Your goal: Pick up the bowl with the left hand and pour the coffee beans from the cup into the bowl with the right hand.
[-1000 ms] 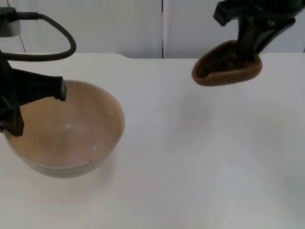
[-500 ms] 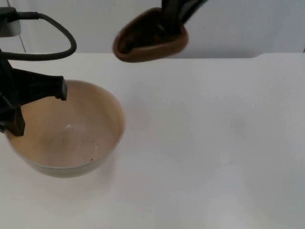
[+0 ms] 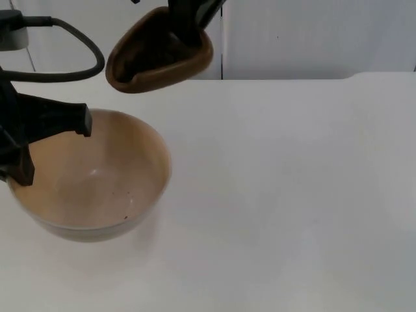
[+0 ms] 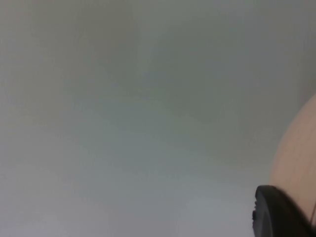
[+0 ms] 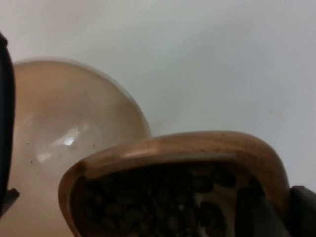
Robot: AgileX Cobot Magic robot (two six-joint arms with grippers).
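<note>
Brown wooden cup (image 3: 159,52) with an oval, spouted rim is held in the air above the far left part of the white tabletop (image 3: 279,195), tipped so its mouth faces the camera and its lower lip points toward the left. Dark coffee beans (image 5: 163,202) lie heaped inside it, none over the lip. Right gripper (image 3: 185,26) comes down from the top edge of the top view, its black fingers clamped over the cup's far rim, one finger inside among the beans, the other outside the wall. Right arm reaches across to the left half of the tabletop.

Cup hangs just beyond the far rim of the round beige ceramic bowl (image 3: 91,172), higher than it and apart from it. In the right wrist view the bowl (image 5: 64,128) sits past the cup's (image 5: 173,148) lip, its inside glossy and holding only a few dark specks.

Bowl is at the left edge of the tabletop, upright; whether it rests on the surface or is lifted cannot be told. Left gripper (image 3: 26,140) closes on the bowl's left rim, one black finger reaching over the rim above the inside, the other lower at the near-left wall. In the left wrist view a black fingertip (image 4: 279,212) lies against the beige bowl wall (image 4: 296,158)
</note>
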